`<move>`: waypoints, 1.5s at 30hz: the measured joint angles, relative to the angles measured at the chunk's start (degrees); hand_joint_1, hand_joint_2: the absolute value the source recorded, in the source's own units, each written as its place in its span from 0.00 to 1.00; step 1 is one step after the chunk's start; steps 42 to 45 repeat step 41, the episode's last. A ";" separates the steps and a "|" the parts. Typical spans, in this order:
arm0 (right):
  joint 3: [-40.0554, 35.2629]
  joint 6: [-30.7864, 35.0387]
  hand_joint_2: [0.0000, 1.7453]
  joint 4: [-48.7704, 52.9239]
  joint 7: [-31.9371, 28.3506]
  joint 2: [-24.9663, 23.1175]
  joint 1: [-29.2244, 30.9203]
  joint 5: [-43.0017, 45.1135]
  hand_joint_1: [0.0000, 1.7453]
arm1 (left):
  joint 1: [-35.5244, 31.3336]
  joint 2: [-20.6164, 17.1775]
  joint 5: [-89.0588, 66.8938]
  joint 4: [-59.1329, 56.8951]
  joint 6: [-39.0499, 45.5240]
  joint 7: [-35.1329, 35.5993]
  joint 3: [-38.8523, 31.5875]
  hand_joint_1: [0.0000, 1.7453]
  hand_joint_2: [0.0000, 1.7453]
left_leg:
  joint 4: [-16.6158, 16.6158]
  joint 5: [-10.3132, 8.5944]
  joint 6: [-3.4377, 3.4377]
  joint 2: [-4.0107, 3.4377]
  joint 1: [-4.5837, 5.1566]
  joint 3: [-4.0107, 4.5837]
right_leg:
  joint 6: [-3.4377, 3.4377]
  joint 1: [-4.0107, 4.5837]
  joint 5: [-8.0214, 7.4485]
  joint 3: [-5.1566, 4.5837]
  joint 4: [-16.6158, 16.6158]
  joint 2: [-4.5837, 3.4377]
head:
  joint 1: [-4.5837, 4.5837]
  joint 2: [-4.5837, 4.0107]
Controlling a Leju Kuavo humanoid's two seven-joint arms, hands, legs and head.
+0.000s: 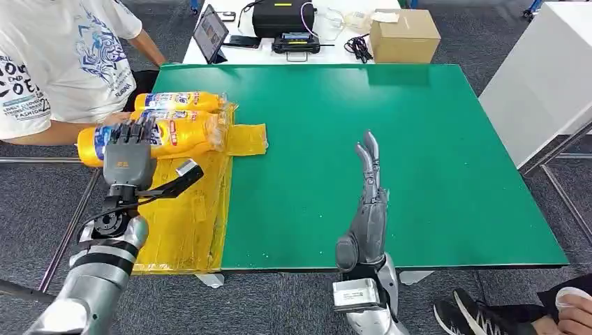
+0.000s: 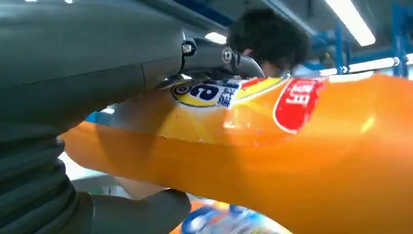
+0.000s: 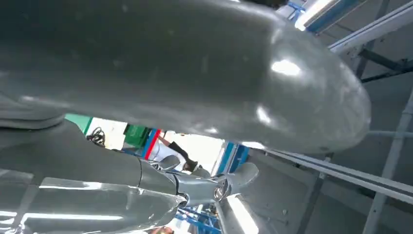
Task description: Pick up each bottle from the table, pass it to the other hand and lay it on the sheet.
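Left hand (image 1: 128,157) wrapped round orange bottle (image 1: 167,136), long axis crosswise over yellow sheet (image 1: 185,223), just needs lowering. Right hand (image 1: 370,188) flat, fingers straight, holding nothing, well apart.

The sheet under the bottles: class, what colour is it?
Yellow; the sheet shows best in the head view, on the green table.

Two yellow bottles (image 1: 167,118) lying flat (side by side) on yellow sheet (image 1: 185,216).
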State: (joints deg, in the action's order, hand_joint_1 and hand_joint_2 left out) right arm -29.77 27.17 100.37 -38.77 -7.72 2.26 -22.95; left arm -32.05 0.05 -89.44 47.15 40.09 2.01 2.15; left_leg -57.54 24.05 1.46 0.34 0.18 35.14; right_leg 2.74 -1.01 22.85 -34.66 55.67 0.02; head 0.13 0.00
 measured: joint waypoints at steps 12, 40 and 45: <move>0.74 -1.03 0.00 0.18 0.18 0.00 -0.03 0.18 0.00 | -2.60 -4.62 0.77 -12.38 -0.94 -2.21 10.31 1.00 1.00 | 0.00 0.00 0.00 0.11 0.05 0.03 | 0.00 -0.05 0.01 0.02 -0.01 0.02 | 0.00 0.00; 3.76 -6.06 0.00 1.29 1.03 -0.44 -1.25 0.31 0.00 | -3.60 -2.47 23.52 -19.85 -26.63 -20.76 0.40 0.00 0.00 | 0.02 0.02 -0.03 0.20 0.02 -0.35 | -0.03 -0.02 0.05 0.46 -0.02 0.06 | -0.02 0.00; 3.85 -6.25 0.00 1.18 1.05 -0.44 -1.23 0.29 0.00 | -3.78 -2.45 24.34 -19.94 -28.40 -21.24 0.14 0.00 0.00 | 0.04 0.04 -0.04 0.25 0.02 -0.46 | -0.04 -0.02 0.08 0.58 -0.02 0.07 | -0.02 0.00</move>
